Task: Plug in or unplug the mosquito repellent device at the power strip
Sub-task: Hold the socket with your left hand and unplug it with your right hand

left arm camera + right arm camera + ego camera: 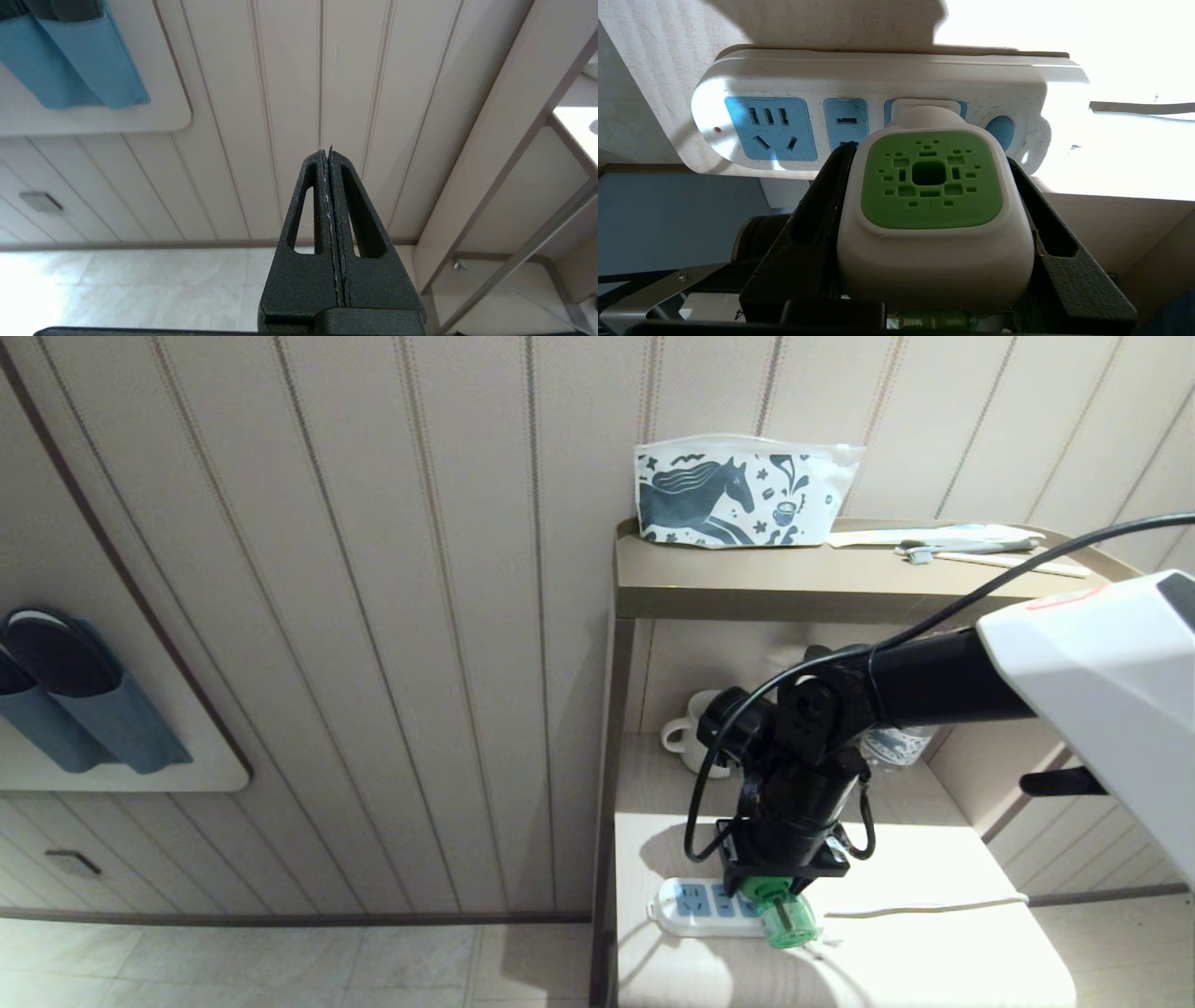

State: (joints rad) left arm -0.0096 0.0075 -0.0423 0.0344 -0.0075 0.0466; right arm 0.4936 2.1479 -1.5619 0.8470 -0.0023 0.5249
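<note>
The white power strip (686,905) (878,79) with light-blue socket faces lies near the front of the lower tabletop. The mosquito repellent device (786,922) (931,177), white with a green vented head and a translucent green bottle, has its plug end against the strip's socket next to the round blue button (1000,133). My right gripper (761,889) (929,156) reaches down from above and is shut on the device's white body, one finger on each side. My left gripper (329,154) is shut and empty, off to the side facing the panelled wall.
A white cord (924,903) runs right from the strip. A white mug (686,735) and a clear bottle (894,745) stand at the back of the lower shelf. A horse-print pouch (738,495) sits on the top shelf. Blue slipper pockets (84,709) hang on the left wall.
</note>
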